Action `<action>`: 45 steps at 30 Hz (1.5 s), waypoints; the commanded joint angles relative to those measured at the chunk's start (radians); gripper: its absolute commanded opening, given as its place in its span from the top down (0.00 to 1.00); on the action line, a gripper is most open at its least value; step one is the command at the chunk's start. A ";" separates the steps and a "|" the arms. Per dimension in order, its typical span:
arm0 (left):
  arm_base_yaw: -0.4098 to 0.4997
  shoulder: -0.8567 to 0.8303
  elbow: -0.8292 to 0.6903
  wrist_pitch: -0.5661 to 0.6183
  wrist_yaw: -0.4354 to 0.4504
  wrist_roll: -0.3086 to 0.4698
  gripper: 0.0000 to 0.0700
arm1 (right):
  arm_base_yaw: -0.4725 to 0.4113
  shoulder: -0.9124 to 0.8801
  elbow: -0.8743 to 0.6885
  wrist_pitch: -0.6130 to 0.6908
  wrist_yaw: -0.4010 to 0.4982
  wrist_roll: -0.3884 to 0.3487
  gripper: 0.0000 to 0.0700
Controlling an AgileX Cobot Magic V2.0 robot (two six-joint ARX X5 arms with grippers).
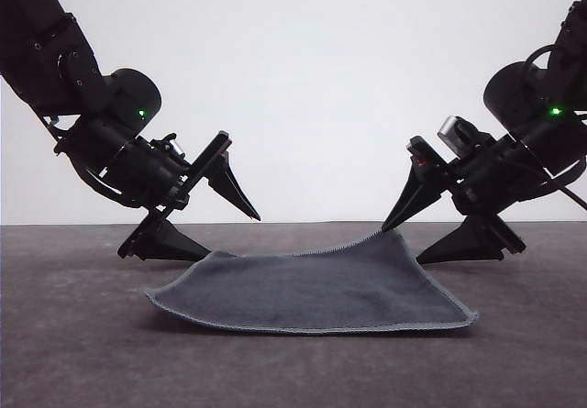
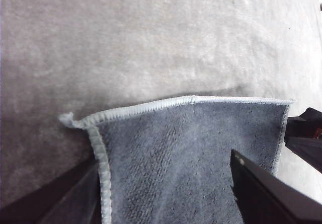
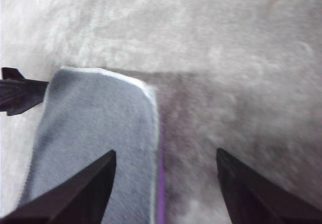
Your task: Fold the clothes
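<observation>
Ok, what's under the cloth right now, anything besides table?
The cloth lies grey side up on the grey table. A thin purple strip at its edge shows its underside. Anything beneath the middle is covered and cannot be seen.

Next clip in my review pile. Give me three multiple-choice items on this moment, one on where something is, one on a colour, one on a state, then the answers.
1. Where does the cloth lie?
A. On the table between the two arms
B. Draped over the left arm
C. Hanging off the table edge

2. Which colour faces up on the cloth?
A. Bright purple
B. Dark grey
C. White

3. How do the two tools stand?
A. Both clamped on the cloth
B. Left shut, right open
C. Both open, gripping nothing

Answers:
1. A: the front view shows it flat on the table, the left tool and right tool at either side.
2. B: the upper face is dark grey with pale stitched edging; a purple sliver shows under its edge in the right wrist view.
3. C: in each wrist view the fingers are spread wide, with nothing held between them.
</observation>
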 commanded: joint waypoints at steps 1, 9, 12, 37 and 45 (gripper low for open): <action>-0.003 0.025 0.019 0.007 0.005 0.005 0.31 | 0.005 0.031 0.027 0.015 -0.004 0.012 0.43; -0.003 0.025 0.019 0.006 0.004 0.019 0.32 | 0.008 0.058 0.034 0.089 0.011 0.046 0.47; -0.003 0.026 0.019 0.006 0.002 0.027 0.32 | 0.017 0.072 0.035 0.126 0.010 0.069 0.47; 0.024 0.045 0.019 -0.012 -0.058 0.038 1.00 | 0.027 0.081 0.036 0.143 0.070 0.068 1.00; 0.025 0.045 0.019 -0.017 -0.040 0.060 1.00 | 0.035 0.080 0.036 0.142 0.064 0.057 1.00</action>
